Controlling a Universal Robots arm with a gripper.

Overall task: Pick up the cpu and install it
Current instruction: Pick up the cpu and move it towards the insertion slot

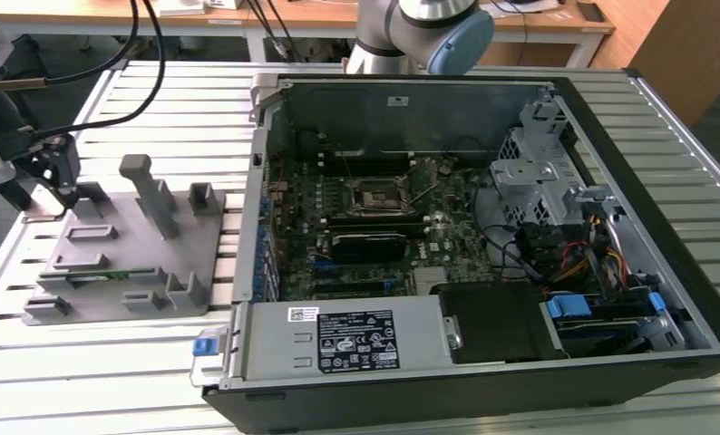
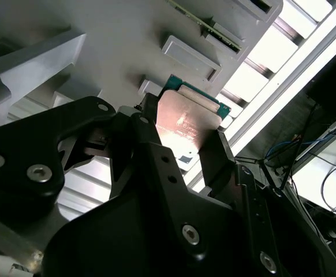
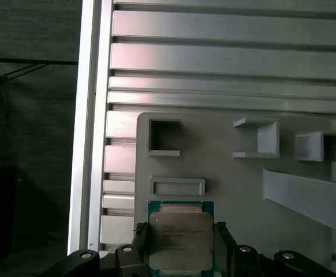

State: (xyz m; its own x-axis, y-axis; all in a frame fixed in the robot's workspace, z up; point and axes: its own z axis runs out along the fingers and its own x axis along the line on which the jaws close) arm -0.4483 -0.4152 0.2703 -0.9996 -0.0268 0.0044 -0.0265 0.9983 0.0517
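A slatted silver aluminium-profile table bears a flat grey plastic fixture plate with raised blocks, at the exterior view's left, and beside it an open black metal computer case.

The claw hides part of the cpu.

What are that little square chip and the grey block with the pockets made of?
The cpu: a metal top, it seems, silver-grey with a dull sheen that catches the light, on a thin green board like circuit-board laminate. The grey fixture: probably plastic, matte and evenly grey, with moulded or printed pockets.
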